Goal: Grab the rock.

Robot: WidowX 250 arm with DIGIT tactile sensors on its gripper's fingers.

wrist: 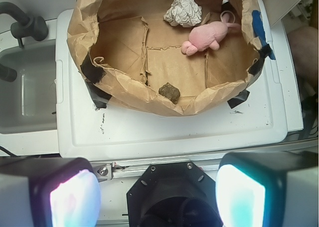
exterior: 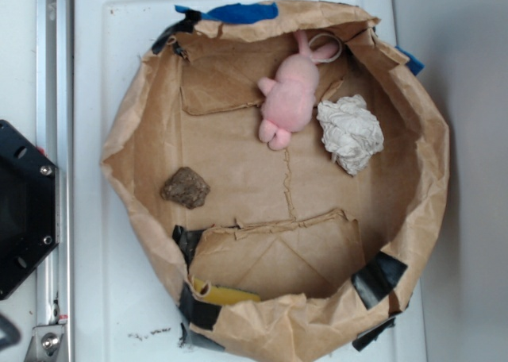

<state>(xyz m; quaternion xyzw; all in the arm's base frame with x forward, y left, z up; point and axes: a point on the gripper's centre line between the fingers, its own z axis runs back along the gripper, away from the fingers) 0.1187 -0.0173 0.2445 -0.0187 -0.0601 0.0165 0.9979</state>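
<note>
Inside the paper bag (exterior: 127, 148), the rock (exterior: 186, 188) is lying free; the gripper (wrist: 157, 192), fingers spread, is standing still, off to the side of the bag.

The gripper (wrist: 157, 194) fills the bottom of the wrist view, its two pale, glowing fingers (wrist: 72, 199) spread wide apart at either lower corner with nothing between them, and the black bolted plate by the metal rail centred between them.
</note>
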